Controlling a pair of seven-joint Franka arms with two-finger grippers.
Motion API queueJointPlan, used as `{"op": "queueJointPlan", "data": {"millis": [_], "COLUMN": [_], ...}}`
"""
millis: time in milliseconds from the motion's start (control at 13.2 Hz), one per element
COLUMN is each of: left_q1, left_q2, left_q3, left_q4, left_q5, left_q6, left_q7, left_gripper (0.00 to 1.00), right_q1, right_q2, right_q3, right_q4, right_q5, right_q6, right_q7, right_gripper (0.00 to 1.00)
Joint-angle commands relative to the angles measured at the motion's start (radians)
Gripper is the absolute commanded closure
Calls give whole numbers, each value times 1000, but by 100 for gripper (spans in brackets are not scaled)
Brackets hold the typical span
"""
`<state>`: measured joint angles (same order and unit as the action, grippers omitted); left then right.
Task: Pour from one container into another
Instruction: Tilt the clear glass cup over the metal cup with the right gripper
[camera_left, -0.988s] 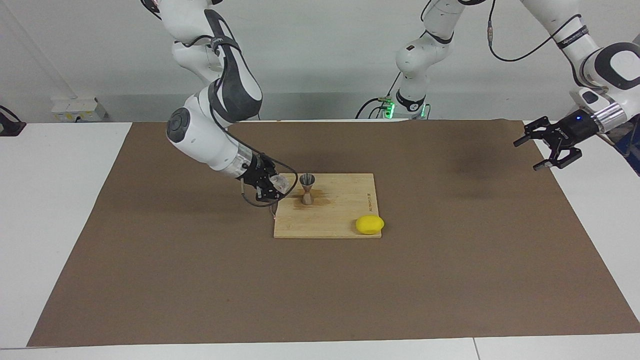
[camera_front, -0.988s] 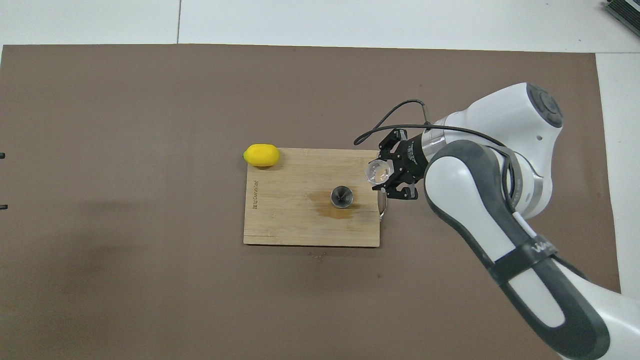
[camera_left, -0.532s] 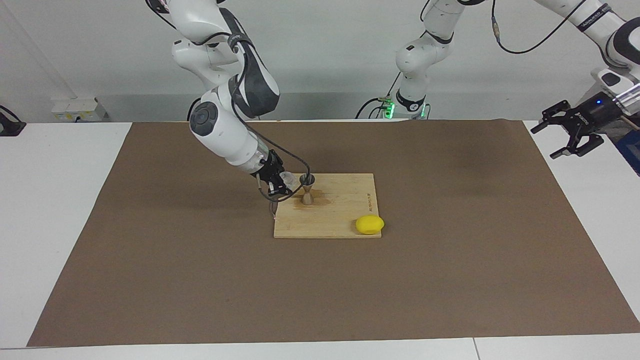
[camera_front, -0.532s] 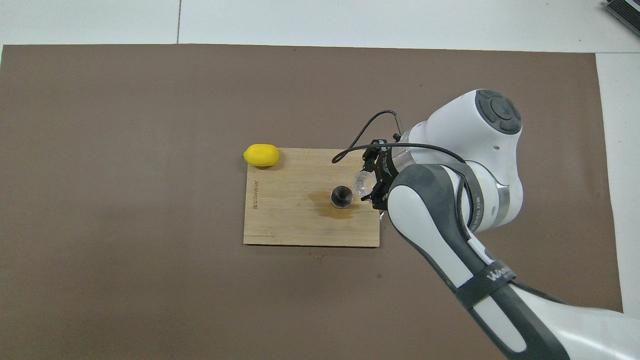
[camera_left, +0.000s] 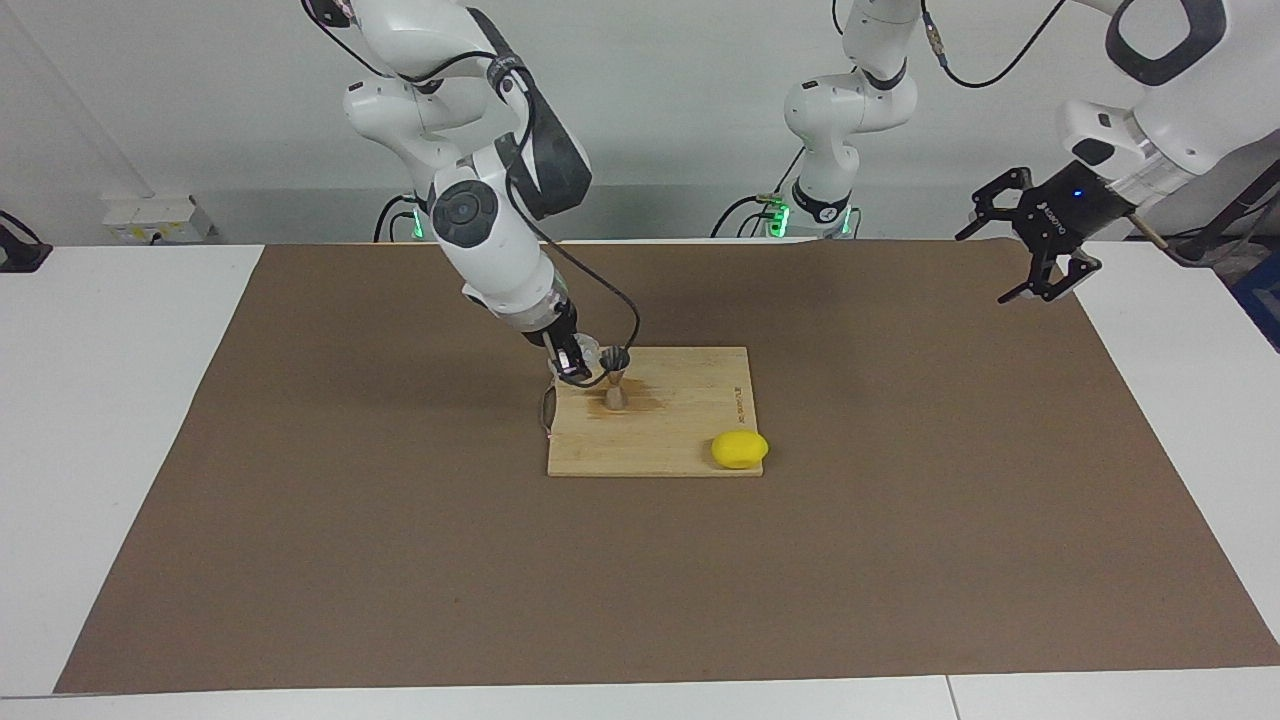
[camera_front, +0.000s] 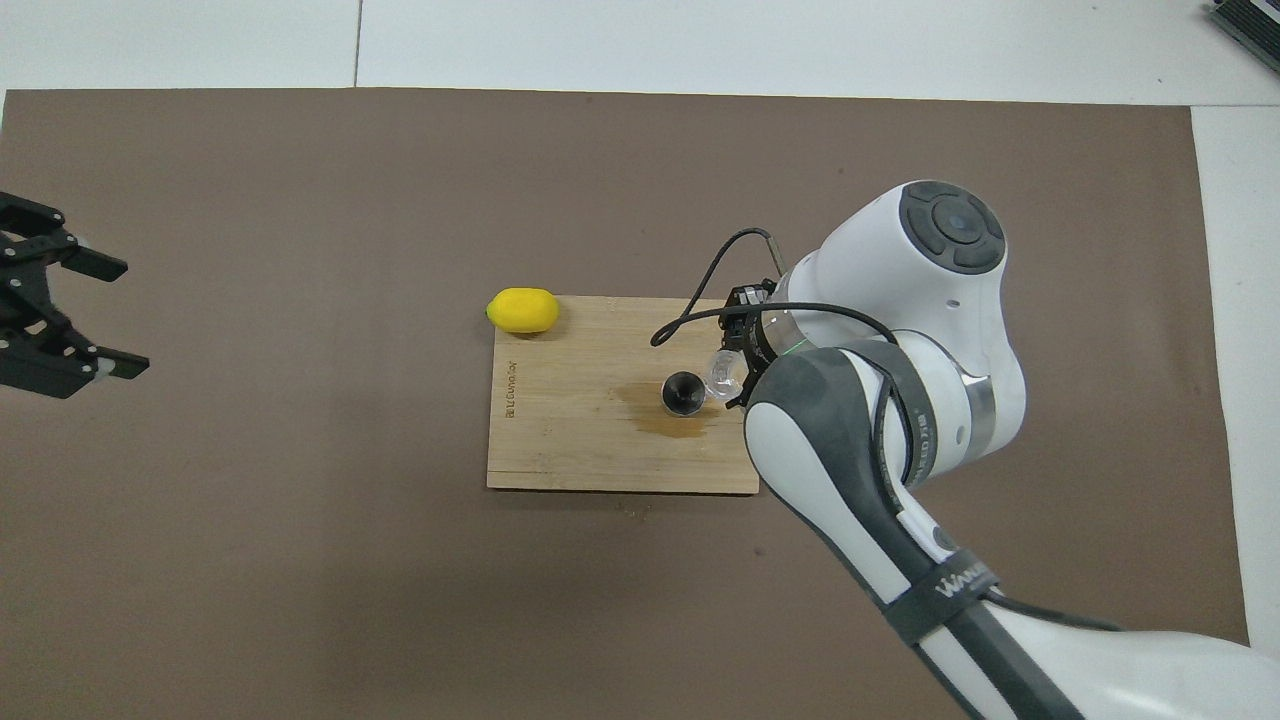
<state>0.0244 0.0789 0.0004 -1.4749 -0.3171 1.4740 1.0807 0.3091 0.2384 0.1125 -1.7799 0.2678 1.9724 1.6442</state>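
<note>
Right claw (camera_left: 572, 362): we see it clamped on the clear cup (camera_front: 722, 373), tipped over the metal cup (camera_left: 614, 376).
Metal cup: standing on our wooden board (camera_left: 680, 440), near a lemon (camera_left: 740, 449).
Left claw (camera_left: 1040, 258): fingers apart, moving over the left arm's end.

— What is seen on the board (camera_left: 660, 440)?
— A metal jigger (camera_left: 614, 377) is stood upright on it, on a darker stain in the wood. A lemon (camera_left: 740, 449) is laid at the board's corner farther from the robots, toward the left arm's end.

— And the glass (camera_left: 585, 354)?
— It is held by the right gripper (camera_left: 574, 361), tipped toward the jigger, its mouth right at the jigger's rim.

— Where is the other arm now?
— The left gripper (camera_left: 1038, 255) is moving up in the air over the edge of the brown mat (camera_left: 900, 560), well apart from the board, with its fingers spread wide.
</note>
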Motion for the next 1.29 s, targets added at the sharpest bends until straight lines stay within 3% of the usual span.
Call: {"op": "queueJointPlan", "data": {"millis": [0, 152, 456, 684, 1216], "left_q1": [-78, -113, -129, -123, -135], "left_q2": [-16, -19, -31, -18, -13], "left_q3": [13, 15, 15, 18, 12], "left_q4": [-19, -25, -25, 20, 30], "left_q5": [46, 88, 237, 277, 283], "left_q6": [91, 85, -19, -144, -83], "left_q7": [-384, -594, -755, -838, -1089], "left_gripper": [0, 0, 0, 0, 0], "right_q1": [31, 54, 93, 119, 117], "right_q2": [12, 12, 12, 10, 12], "right_q3": [1, 1, 1, 4, 6], "right_q4": [27, 28, 53, 54, 68], "right_q5": [-77, -140, -254, -320, -337], "right_q6": [-17, -30, -64, -64, -66], "right_q7": [37, 39, 62, 83, 88], "right_gripper": [100, 100, 100, 100, 100]}}
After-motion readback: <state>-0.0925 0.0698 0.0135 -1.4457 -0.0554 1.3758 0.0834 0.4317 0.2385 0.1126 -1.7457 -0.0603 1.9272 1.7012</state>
